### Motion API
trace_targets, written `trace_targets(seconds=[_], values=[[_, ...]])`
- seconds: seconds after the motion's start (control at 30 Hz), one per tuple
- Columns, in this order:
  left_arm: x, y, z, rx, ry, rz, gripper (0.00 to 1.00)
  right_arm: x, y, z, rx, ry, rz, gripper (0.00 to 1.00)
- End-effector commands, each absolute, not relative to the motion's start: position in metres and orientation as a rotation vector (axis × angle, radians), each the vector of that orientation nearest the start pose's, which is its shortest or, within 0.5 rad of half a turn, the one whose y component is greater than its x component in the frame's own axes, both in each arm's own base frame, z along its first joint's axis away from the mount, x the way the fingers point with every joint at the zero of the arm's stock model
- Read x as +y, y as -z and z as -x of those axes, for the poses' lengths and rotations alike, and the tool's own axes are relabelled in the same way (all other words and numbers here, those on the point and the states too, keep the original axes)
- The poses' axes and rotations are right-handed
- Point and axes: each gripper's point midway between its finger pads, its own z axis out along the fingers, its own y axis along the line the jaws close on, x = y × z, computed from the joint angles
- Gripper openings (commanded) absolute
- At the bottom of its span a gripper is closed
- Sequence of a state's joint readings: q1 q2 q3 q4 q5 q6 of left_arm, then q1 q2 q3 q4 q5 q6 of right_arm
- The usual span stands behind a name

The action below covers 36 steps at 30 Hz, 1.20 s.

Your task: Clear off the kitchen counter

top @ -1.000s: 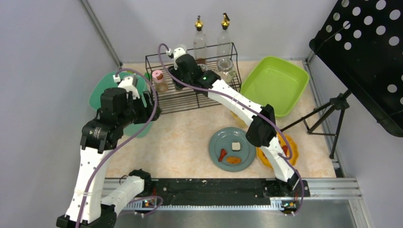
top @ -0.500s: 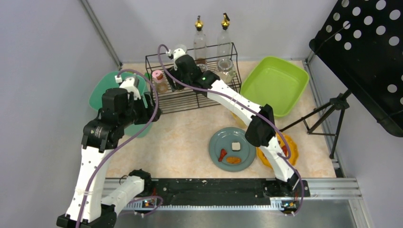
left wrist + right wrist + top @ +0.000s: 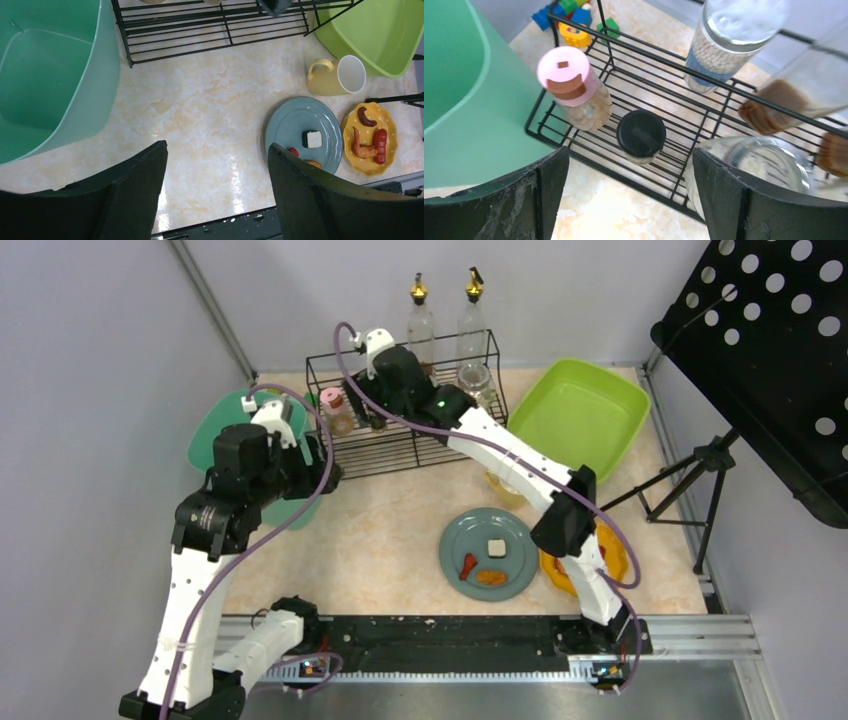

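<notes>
From above, the table [image 3: 380, 510] carries a wire rack [image 3: 400, 450] along its back edge, a teal tub [image 3: 215, 440] on the left and a lime tub [image 3: 580, 415] on the right.

Left wrist: my left claw [image 3: 216, 150] gapes wide and empty over bare table, beside the teal tub.

Right wrist: my right claw [image 3: 630, 152] stands wide, gripping nothing, over a black-lidded jar [image 3: 641, 134] in the rack.
</notes>
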<state>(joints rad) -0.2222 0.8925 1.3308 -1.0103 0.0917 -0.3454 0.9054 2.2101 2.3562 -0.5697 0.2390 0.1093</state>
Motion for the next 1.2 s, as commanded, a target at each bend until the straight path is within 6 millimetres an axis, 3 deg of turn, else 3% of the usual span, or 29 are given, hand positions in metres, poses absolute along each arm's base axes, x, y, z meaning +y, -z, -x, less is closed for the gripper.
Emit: trace_targets(seconds=[0.0,0.17,0.37,0.57,0.87,1.17], values=[[-0.089,-0.327,-0.230,2.093,0.474,0.040,0.80,0.426,-0.396,-0.381,1.718,-0.465,0.536,0.92],[-0.096,-0.328,-0.225,2.091,0.522,-0.003,0.95,0.394,-0.420,-0.362,1.699,-0.452,0.496,0.92],[-0.108,-0.325,-0.220,2.103,0.591,-0.061,0.99,0.350,-0.414,-0.336,1.732,-0.412,0.480,0.93],[-0.135,-0.318,-0.213,2.118,0.719,-0.187,0.99,0.306,-0.401,-0.304,1.764,-0.401,0.467,0.98],[-0.184,-0.284,-0.200,2.224,0.652,-0.304,0.99,0.234,-0.344,-0.261,1.949,-0.326,0.341,0.98],[-0.203,-0.210,-0.190,2.393,0.668,-0.258,0.99,0.187,-0.262,-0.219,2.151,-0.304,0.187,0.97]])
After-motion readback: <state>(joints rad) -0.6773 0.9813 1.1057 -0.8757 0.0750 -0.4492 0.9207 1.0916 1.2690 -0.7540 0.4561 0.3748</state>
